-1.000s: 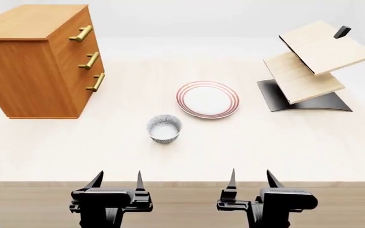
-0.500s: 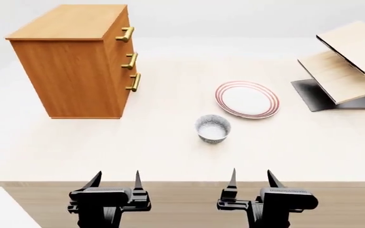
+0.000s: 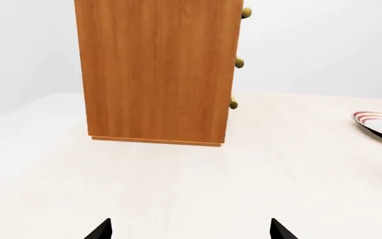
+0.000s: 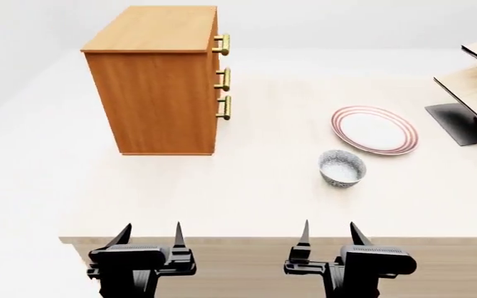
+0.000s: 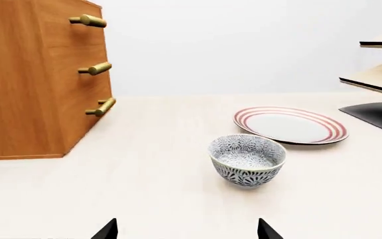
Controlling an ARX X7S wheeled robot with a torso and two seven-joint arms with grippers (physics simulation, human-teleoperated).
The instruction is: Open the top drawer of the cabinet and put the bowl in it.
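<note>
The orange-brown cabinet [image 4: 159, 87] stands at the back left of the table, its three drawers shut. The top drawer's brass handle [image 4: 221, 44] faces right; it also shows in the right wrist view [image 5: 89, 20]. The blue-grey speckled bowl [image 4: 341, 167] sits upright on the table, right of the cabinet and in front of the plate; it also shows in the right wrist view [image 5: 247, 159]. My left gripper [image 4: 151, 234] and right gripper [image 4: 328, 233] are open and empty, near the table's front edge. The cabinet's side shows in the left wrist view [image 3: 157, 69].
A red-ringed white plate [image 4: 374, 130] lies behind the bowl. A pale tilted-board rack on a black base [image 4: 471, 93] stands at the far right, partly cut off. The light wooden table [image 4: 222, 192] has its front edge just ahead of both grippers.
The view has swung left: cabinet, bowl, plate and rack have all shifted right in the head view. Both grippers stay open in the same place in the frame.
</note>
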